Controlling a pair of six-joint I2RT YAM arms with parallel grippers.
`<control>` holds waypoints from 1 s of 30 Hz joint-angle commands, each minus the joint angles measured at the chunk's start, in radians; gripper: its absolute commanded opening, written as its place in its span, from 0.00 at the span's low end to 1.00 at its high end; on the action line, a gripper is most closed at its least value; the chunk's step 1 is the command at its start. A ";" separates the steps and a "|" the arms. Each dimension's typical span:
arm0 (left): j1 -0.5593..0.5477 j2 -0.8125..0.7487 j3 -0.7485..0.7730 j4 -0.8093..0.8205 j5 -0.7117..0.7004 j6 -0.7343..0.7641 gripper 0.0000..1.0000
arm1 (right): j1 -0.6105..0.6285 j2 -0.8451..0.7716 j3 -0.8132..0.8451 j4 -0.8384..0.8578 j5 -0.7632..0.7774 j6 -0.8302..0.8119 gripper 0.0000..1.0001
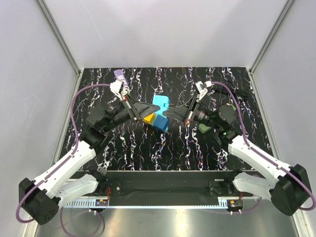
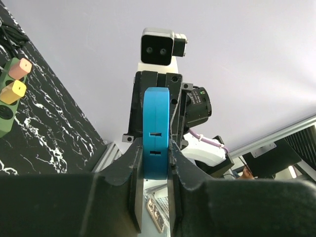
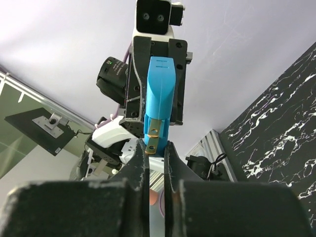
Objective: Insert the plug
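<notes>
The left hand (image 2: 155,163) is grasping the blue plug (image 2: 156,133); the right hand (image 3: 157,158) is shut just beside its brass prongs (image 3: 152,136). Any tilt risks bending them.

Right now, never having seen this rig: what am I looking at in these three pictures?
Two robot arms are bolted at the near edge of a black marbled table. One picture comes from a camera above and behind them. The other two come from a camera on each wrist, looking along that arm's own fingers. The arms meet in mid-air over the table. The left hand grips a blue plug by its sides. The right hand is shut at the plug's brass prong. A green power strip lies on the table with a pink and a yellow plug in it.
</notes>
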 commanded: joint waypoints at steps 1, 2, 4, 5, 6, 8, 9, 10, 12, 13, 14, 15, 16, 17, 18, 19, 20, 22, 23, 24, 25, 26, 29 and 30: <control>-0.008 -0.026 0.006 0.066 -0.010 0.002 0.40 | 0.014 -0.006 0.043 0.031 0.037 -0.029 0.00; -0.006 -0.026 0.017 0.048 -0.008 0.019 0.47 | 0.014 -0.008 0.042 0.028 0.034 -0.030 0.00; -0.004 -0.023 0.081 -0.076 0.010 0.109 0.56 | 0.016 -0.011 0.049 -0.004 0.022 -0.038 0.00; -0.004 -0.017 0.110 -0.131 0.013 0.145 0.62 | 0.016 -0.012 0.054 -0.024 0.010 -0.052 0.00; -0.004 -0.011 0.164 -0.217 0.031 0.174 0.63 | 0.016 -0.014 0.060 -0.041 0.002 -0.059 0.00; -0.003 0.012 0.199 -0.262 0.070 0.222 0.64 | 0.014 -0.019 0.059 -0.056 -0.009 -0.066 0.00; -0.003 0.021 0.221 -0.276 0.084 0.227 0.64 | 0.016 -0.019 0.059 -0.061 -0.013 -0.067 0.00; -0.004 0.027 0.232 -0.288 0.097 0.237 0.63 | 0.016 -0.013 0.060 -0.064 -0.021 -0.067 0.00; -0.003 0.053 0.252 -0.302 0.137 0.243 0.60 | 0.016 -0.003 0.065 -0.064 -0.049 -0.060 0.00; -0.003 0.066 0.255 -0.301 0.151 0.245 0.58 | 0.014 0.009 0.066 -0.063 -0.056 -0.058 0.00; -0.003 0.072 0.256 -0.301 0.165 0.245 0.56 | 0.016 0.010 0.066 -0.061 -0.069 -0.053 0.00; -0.003 0.078 0.259 -0.301 0.189 0.245 0.54 | 0.014 0.012 0.060 -0.058 -0.069 -0.052 0.00; -0.003 0.083 0.259 -0.304 0.199 0.248 0.52 | 0.016 0.011 0.057 -0.050 -0.070 -0.049 0.00; -0.003 0.084 0.261 -0.310 0.220 0.251 0.52 | 0.016 0.011 0.054 -0.049 -0.072 -0.047 0.00; -0.003 0.089 0.267 -0.325 0.229 0.265 0.51 | 0.014 0.012 0.052 -0.049 -0.085 -0.047 0.00; -0.003 0.090 0.272 -0.339 0.236 0.273 0.51 | 0.014 0.014 0.052 -0.049 -0.092 -0.047 0.00; -0.003 0.089 0.276 -0.353 0.240 0.279 0.50 | 0.014 0.014 0.052 -0.049 -0.095 -0.046 0.00; -0.003 0.084 0.276 -0.359 0.240 0.283 0.49 | 0.016 0.015 0.049 -0.049 -0.098 -0.046 0.00; -0.003 0.083 0.276 -0.357 0.243 0.283 0.48 | 0.014 0.015 0.046 -0.049 -0.096 -0.043 0.00; -0.001 0.083 0.278 -0.359 0.245 0.283 0.48 | 0.014 0.017 0.045 -0.047 -0.102 -0.044 0.00; -0.001 0.081 0.278 -0.359 0.245 0.283 0.48 | 0.016 0.021 0.045 -0.046 -0.110 -0.043 0.00; -0.003 0.084 0.278 -0.360 0.248 0.280 0.47 | 0.014 0.023 0.045 -0.043 -0.113 -0.038 0.00; 0.000 0.087 0.270 -0.347 0.252 0.268 0.46 | 0.016 0.030 0.039 -0.038 -0.127 -0.035 0.00; 0.003 0.087 0.261 -0.331 0.251 0.262 0.46 | 0.016 0.033 0.037 -0.036 -0.130 -0.032 0.00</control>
